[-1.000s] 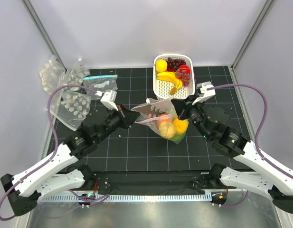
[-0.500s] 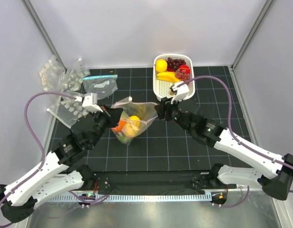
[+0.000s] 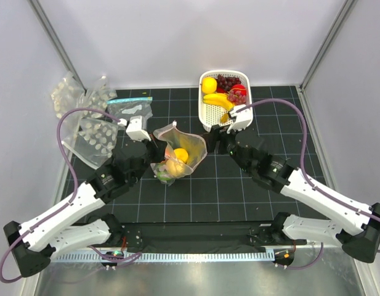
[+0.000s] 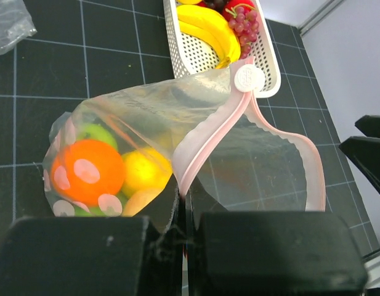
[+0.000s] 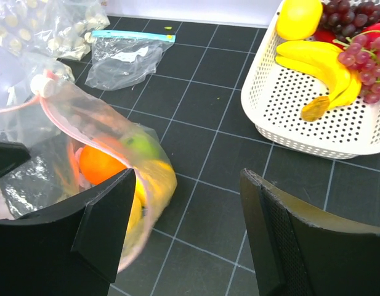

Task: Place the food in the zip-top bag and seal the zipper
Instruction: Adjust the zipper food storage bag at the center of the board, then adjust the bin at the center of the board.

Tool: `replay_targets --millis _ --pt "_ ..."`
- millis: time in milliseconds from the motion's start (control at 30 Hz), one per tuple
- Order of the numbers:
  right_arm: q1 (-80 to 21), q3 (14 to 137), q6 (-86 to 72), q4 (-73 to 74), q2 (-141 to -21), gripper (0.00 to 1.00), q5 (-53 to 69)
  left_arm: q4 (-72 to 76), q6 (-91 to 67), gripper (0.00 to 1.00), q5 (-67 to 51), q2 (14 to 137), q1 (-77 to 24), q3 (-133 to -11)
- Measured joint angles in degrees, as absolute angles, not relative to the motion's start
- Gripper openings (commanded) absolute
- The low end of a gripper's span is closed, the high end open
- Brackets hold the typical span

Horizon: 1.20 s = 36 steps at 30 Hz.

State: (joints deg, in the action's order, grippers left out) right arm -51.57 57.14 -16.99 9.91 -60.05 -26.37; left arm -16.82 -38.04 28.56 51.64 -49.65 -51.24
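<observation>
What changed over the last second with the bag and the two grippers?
The right gripper let go of the zip-top bag and now stands open beside it. The left gripper, still shut on the bag's mouth edge, carried it leftward. The zipper stayed unsealed; the fruit basket did not move.

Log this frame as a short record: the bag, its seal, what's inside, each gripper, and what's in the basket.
target: zip-top bag held above the mat between the arms
seal: zipper apart, mouth open
inside: orange fruit plus yellow and green pieces
left: left gripper shut on the bag's mouth edge
right: right gripper open, nothing between its jaws, beside the bag
source: basket holding bananas and grapes
status: food in the bag, sealing not yet done
</observation>
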Motion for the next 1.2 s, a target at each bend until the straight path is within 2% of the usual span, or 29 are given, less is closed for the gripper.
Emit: replay_targets --millis 333,567,833,1067,1200 --pt "-51.35 54.39 -16.84 8.1 -54.5 0.77 -34.26 -17.76 -37.78 0.0 31.03 50.24 -49.65 -51.24" --pt "-48.38 55.83 -16.64 8.75 -60.1 0.77 -38.74 -17.96 -37.43 0.0 31.97 49.34 -49.65 -51.22" --pt "-34.79 63.61 -19.55 10.39 -72.97 0.77 -32.77 -17.96 -37.45 0.01 32.53 48.38 -49.65 -51.22" --pt "-28.18 77.52 -21.15 12.4 -91.92 0.75 -29.47 -17.93 -37.5 0.01 32.51 48.18 -49.65 -51.18" --pt "-26.39 89.8 -20.08 15.35 -104.79 0.74 -28.86 -17.93 -37.5 0.01 32.49 48.21 -49.65 -51.18"
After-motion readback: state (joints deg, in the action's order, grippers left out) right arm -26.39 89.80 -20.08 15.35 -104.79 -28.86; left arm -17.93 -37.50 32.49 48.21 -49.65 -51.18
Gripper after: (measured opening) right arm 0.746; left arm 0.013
